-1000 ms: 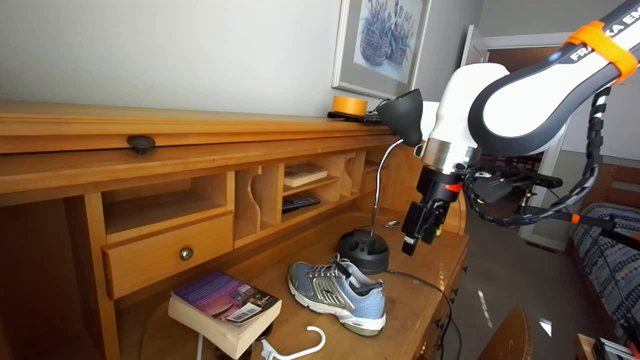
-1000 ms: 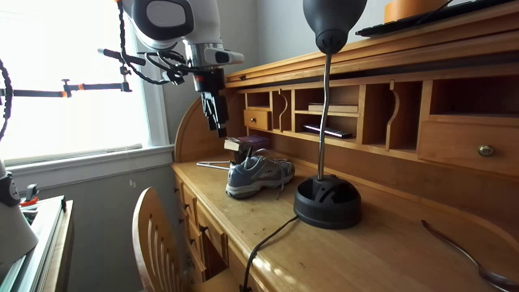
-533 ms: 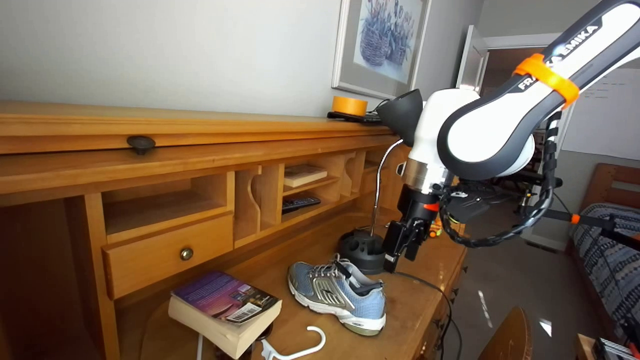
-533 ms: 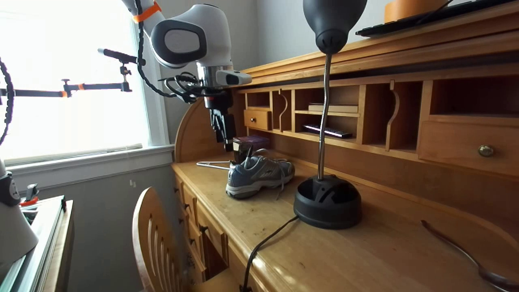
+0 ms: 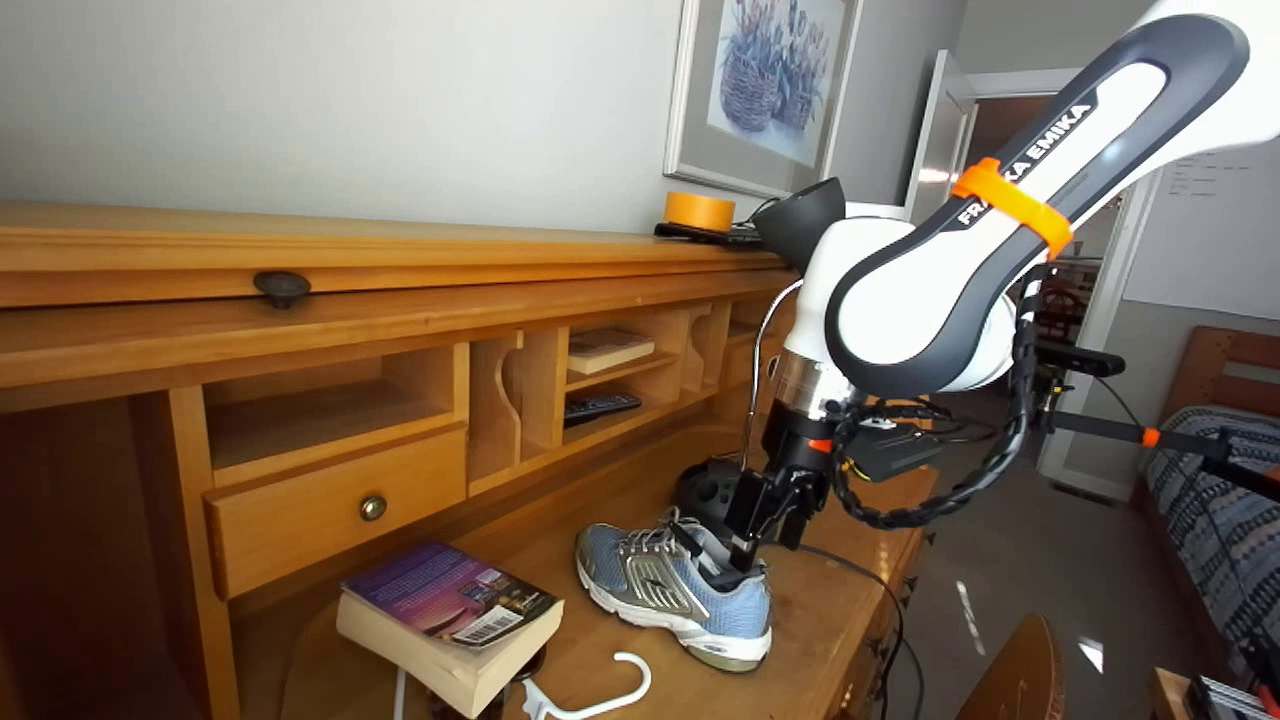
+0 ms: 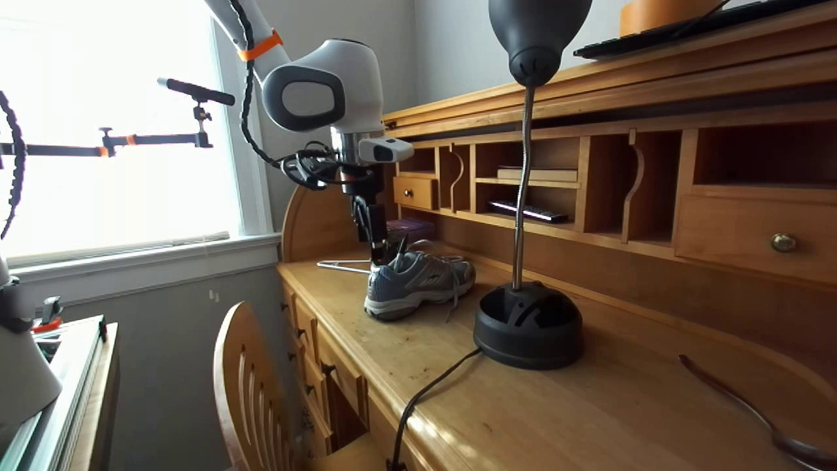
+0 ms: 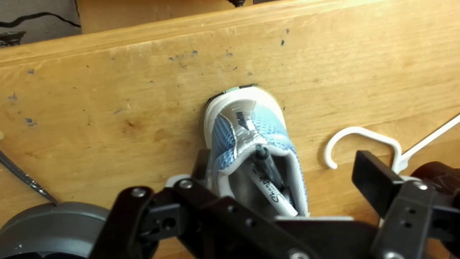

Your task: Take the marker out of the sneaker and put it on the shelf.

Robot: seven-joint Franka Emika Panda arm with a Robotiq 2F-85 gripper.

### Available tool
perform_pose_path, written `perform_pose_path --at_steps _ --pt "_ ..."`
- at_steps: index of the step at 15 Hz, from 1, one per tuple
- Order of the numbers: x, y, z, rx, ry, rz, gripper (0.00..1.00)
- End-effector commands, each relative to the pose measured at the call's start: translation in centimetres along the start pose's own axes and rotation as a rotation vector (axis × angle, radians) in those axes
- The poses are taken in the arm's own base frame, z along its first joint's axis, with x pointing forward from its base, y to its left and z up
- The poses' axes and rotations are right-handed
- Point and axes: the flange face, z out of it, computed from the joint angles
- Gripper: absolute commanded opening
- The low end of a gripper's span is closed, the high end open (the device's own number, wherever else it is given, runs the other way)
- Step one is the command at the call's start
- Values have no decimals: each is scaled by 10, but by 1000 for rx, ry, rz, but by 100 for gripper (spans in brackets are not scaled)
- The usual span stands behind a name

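The gripper [image 7: 280, 172] stands over the heel end of the sneaker [image 7: 267, 117] with its jaws spread wide, and in the wrist view the marker [image 7: 272, 191] lettered "Sharpie" shows between them. The marker lies slanted inside the sneaker's mouth, alongside a slim dark thing [image 7: 271, 169]. In both exterior views a fingertip overlaps the sneaker's rear collar, above the desk [image 7: 136, 100]; whether they touch cannot be told.

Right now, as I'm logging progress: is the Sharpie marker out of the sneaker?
No, the wrist view shows the Sharpie marker inside the ankle opening of the sneaker.
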Motion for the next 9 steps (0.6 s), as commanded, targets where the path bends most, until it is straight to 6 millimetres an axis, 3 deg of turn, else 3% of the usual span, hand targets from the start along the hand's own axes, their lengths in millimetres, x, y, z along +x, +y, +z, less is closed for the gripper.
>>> perform_pose_path --at_steps 1,9 --pt "9 -8 14 32 4 28 100" --pt "19 -21 30 68 10 71 100"
